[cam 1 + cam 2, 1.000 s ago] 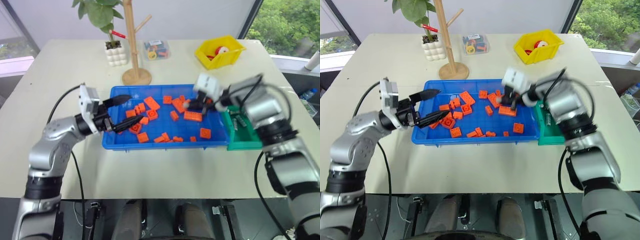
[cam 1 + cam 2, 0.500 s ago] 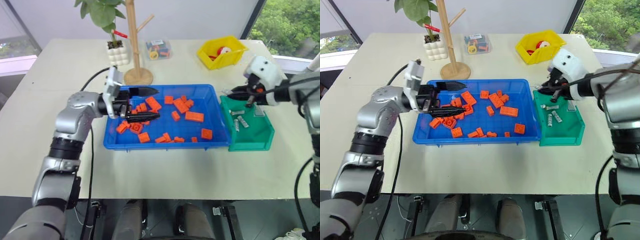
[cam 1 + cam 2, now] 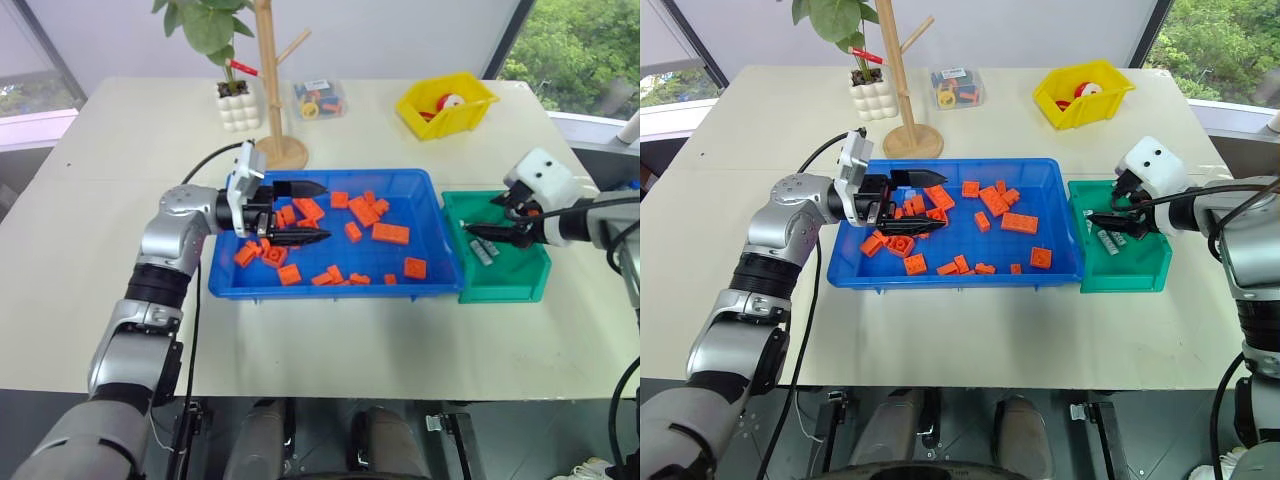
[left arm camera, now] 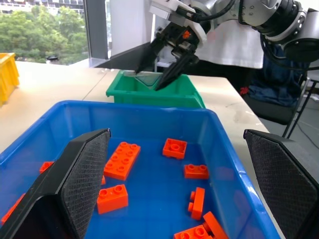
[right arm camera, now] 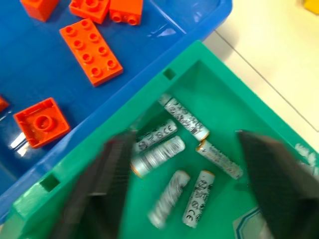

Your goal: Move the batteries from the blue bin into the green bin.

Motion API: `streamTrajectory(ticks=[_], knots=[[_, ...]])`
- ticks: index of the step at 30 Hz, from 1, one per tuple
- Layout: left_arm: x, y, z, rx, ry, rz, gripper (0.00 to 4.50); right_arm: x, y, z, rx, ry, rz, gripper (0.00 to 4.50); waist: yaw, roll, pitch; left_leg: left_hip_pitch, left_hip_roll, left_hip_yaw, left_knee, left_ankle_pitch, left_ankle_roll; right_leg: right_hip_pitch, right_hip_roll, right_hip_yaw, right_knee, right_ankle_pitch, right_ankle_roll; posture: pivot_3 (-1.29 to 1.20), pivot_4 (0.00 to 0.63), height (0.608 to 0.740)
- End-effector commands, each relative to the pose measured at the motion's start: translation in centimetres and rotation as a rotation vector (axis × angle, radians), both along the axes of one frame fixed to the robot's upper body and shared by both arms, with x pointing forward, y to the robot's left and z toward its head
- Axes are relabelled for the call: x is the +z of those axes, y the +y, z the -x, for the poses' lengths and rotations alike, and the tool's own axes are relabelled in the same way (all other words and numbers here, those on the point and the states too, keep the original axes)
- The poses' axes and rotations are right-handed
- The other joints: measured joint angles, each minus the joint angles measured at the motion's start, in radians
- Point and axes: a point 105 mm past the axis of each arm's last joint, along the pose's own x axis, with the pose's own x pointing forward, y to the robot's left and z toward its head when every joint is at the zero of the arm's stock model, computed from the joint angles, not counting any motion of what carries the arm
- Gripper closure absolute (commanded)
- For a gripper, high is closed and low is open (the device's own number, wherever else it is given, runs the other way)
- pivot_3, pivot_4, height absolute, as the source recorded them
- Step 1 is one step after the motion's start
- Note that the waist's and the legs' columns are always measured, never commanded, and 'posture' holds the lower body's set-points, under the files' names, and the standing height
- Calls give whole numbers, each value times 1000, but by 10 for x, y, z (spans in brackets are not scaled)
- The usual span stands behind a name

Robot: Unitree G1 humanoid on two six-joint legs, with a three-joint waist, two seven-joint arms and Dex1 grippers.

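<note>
Our right end effector (image 3: 1110,221) hangs spread and empty over the small green plastic bin (image 3: 1140,272), where six slim silvery batteries (image 5: 169,149) lie. Our left end effector (image 3: 925,203), spread wide, points lengthwise along the shallow blue plastic tray (image 3: 950,275), nearer its orange toy bricks (image 3: 1018,222); we spot no battery there.

We see two robot arms built of brushed silver-grey metal segments joined by black ring-shaped joints. A thin black cable loops along the outside of each arm. Each wrist carries a boxy white plastic housing. The left gripper (image 3: 300,212) has two long, black, tapering fingers that come to points, and up close their inner pads (image 4: 84,180) show a fine woven, mesh-like texture. The right gripper (image 3: 1110,217) has matching slim black fingers below a rounded white housing with dark round holes.
</note>
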Motion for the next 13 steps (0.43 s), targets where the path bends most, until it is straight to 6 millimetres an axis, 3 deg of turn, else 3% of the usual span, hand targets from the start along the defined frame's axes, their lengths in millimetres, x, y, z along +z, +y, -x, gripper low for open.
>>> streamTrajectory(ticks=[1, 4, 8, 13], knots=[[18, 5, -2, 30, -79, 27, 0, 16, -7, -5, -28, -81, 34, 63, 0, 0, 0, 0, 0, 0, 0, 0, 0, 0, 0, 0, 0, 0, 0, 0, 150, 739], [21, 12, -6, 89, -102, 47, 0, 29, -4, -18, -54, -174, -15, 63, -2, 0, 0, 0, 0, 0, 0, 0, 0, 0, 0, 0, 0, 0, 0, 0, 150, 739], [36, 35, -15, 238, -131, 124, 0, 50, -4, -37, -118, -328, -209, 63, -10, 0, 0, 0, 1, 0, 0, 0, 0, 0, 1, 0, 1, 0, 0, 0, 150, 739], [61, 90, -14, 497, -179, 214, 0, 62, -36, -54, -286, -522, -299, 63, -10, 0, 0, 0, 0, -1, 0, 0, 0, 0, -1, 0, 1, 0, 0, 0, 150, 739]])
